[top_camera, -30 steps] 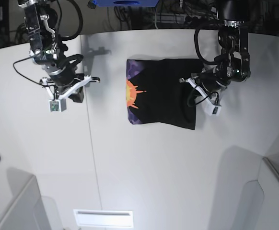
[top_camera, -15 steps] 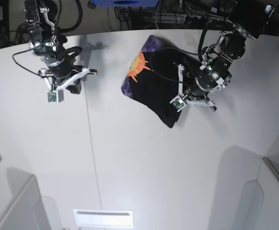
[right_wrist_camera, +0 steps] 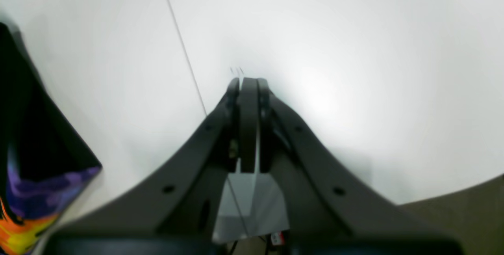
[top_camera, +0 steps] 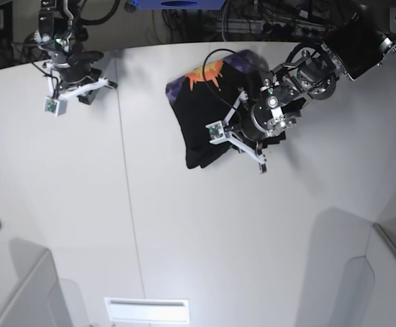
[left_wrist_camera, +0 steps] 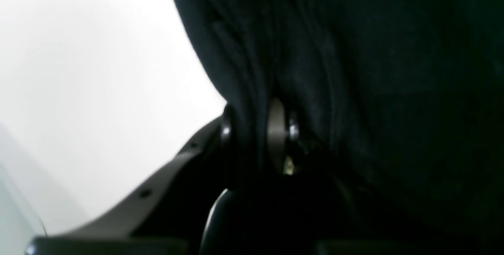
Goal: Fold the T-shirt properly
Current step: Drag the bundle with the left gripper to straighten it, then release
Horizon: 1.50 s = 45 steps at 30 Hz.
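My left jaws clamp a bunched fold of the black T-shirt [top_camera: 205, 116] above the white desk [top_camera: 184, 238]; my right jaws are closed, empty.

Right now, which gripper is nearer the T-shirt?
Left. The left gripper is clamped on the T-shirt; the right gripper hangs shut, well off to its side.
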Each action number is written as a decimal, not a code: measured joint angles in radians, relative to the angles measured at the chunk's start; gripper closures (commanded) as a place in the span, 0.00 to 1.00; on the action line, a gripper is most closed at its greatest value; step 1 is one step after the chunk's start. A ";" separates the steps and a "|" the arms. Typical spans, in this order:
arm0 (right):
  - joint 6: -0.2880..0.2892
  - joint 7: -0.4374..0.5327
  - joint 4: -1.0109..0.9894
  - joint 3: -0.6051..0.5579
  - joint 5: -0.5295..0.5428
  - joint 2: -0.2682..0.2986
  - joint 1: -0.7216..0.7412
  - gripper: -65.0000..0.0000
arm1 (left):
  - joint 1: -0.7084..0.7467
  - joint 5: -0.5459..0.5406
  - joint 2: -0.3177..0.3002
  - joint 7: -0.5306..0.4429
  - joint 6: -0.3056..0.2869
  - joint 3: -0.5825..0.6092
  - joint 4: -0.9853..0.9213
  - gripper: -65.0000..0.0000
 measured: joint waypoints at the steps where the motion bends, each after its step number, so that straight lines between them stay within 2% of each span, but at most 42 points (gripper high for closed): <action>1: 0.000 0.004 0.000 0.009 0.000 -0.016 -0.004 1.00 | -0.022 -0.003 -0.001 -0.035 0.000 0.017 -0.020 1.00; 3: 0.000 0.001 0.000 0.014 0.000 -0.040 -0.020 1.00 | -0.069 0.002 -0.004 -0.089 -0.003 0.078 -0.057 1.00; 7: 0.000 0.002 0.000 0.010 -0.002 -0.058 -0.022 1.00 | -0.138 0.004 -0.023 -0.193 -0.071 0.147 -0.097 1.00; 12: 0.000 -0.003 -0.001 0.003 0.004 -0.093 -0.023 1.00 | -0.156 0.005 -0.037 -0.311 -0.137 0.161 -0.103 1.00; 16: 0.000 0.002 -0.001 0.008 -0.001 -0.102 -0.023 1.00 | -0.176 0.003 -0.039 -0.348 -0.154 0.165 -0.106 1.00; 20: 0.000 0.002 -0.001 0.003 0.000 -0.117 -0.023 1.00 | -0.178 0.003 -0.037 -0.398 -0.225 0.164 -0.122 1.00; 22: 0.000 0.001 -0.001 0.003 0.000 -0.125 -0.023 1.00 | -0.179 0.021 -0.032 -0.431 -0.241 0.162 -0.143 1.00; 27: 0.000 0.002 -0.001 0.003 0.000 -0.133 -0.023 1.00 | -0.179 0.088 -0.019 -0.528 -0.247 0.158 -0.199 1.00; 41: 0.000 0.001 -0.001 0.003 0.000 -0.133 -0.020 1.00 | -0.185 0.078 -0.014 -0.526 -0.247 0.154 -0.204 1.00; 42: 0.000 0.001 -0.001 0.003 0.000 -0.133 -0.019 1.00 | -0.184 0.079 -0.014 -0.526 -0.247 0.154 -0.204 0.94; 45: 0.000 0.001 -0.002 0.003 0.000 -0.133 -0.016 1.00 | -0.184 0.079 -0.011 -0.526 -0.235 0.150 -0.204 0.56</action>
